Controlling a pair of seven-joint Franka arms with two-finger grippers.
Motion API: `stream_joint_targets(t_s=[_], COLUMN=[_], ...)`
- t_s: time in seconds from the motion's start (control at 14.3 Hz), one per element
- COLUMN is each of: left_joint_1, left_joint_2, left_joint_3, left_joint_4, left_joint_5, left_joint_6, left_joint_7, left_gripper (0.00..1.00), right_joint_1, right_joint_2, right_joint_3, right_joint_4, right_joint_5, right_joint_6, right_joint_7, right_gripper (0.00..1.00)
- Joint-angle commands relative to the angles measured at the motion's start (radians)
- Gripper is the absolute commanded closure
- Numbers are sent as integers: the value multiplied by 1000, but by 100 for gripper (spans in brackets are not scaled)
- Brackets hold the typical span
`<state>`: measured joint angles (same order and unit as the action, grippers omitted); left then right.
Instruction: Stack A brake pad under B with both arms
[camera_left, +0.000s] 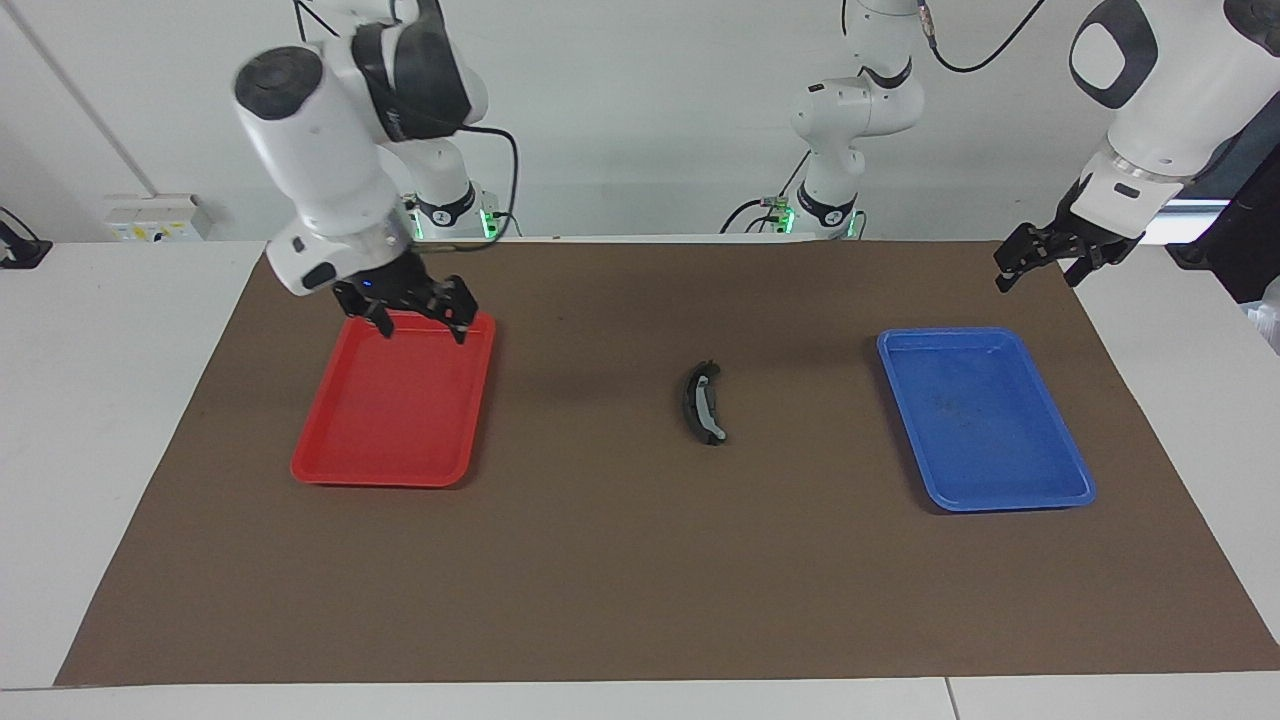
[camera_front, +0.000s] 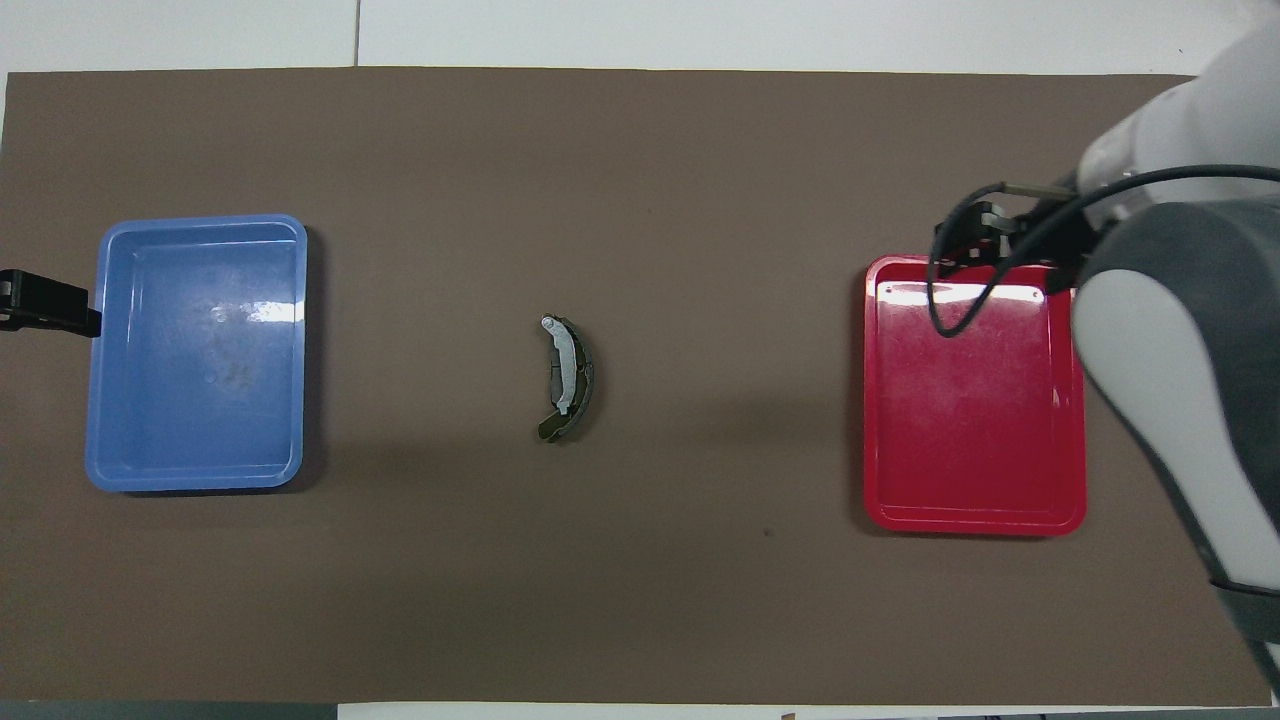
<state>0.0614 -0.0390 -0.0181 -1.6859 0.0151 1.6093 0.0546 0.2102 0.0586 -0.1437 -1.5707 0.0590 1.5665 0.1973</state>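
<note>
B (camera_left: 707, 400), the narrow black crescent with a light grey strip, lies at the middle of the brown mat, between the two trays; it also shows in the overhead view (camera_front: 562, 365). A dark pad edge (camera_front: 585, 378) shows directly under it and looks like the A brake pad (camera_left: 689, 392), mostly covered. My right gripper (camera_left: 423, 334) is open and empty, up in the air over the red tray (camera_left: 330, 465). My left gripper (camera_left: 1036, 282) is open and empty, raised over the mat's edge beside the blue tray (camera_left: 1075, 492).
The red tray (camera_front: 875, 400) is empty, toward the right arm's end. The blue tray (camera_front: 95, 400) is empty, toward the left arm's end. The right arm's bulk (camera_front: 1180, 380) overhangs the red tray's outer side. The left gripper (camera_front: 50, 305) shows beside the blue tray.
</note>
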Motion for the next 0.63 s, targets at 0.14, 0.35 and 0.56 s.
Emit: stream_joint_targets(t_s=[0.14, 0.35, 0.56], left_joint_1=[5, 6, 6], left_joint_2=[-25, -25, -25], left_joint_3=[-3, -3, -3], left_joint_4=[-25, -25, -25], left_joint_5=[16, 16, 16], left_joint_6=[-2, -2, -2], left_joint_7=[-13, -13, -13], left_gripper=[0, 0, 0], right_joint_1=[-126, -135, -156], right_joint_2=[-92, -109, -112], right_joint_3=[3, -5, -7], right_joint_4=[-35, -38, -49], right_joint_5=[-34, -36, -37], right_joint_6=[-100, -117, -105], right_joint_7=[-173, -185, -217], right_gripper=[0, 0, 0])
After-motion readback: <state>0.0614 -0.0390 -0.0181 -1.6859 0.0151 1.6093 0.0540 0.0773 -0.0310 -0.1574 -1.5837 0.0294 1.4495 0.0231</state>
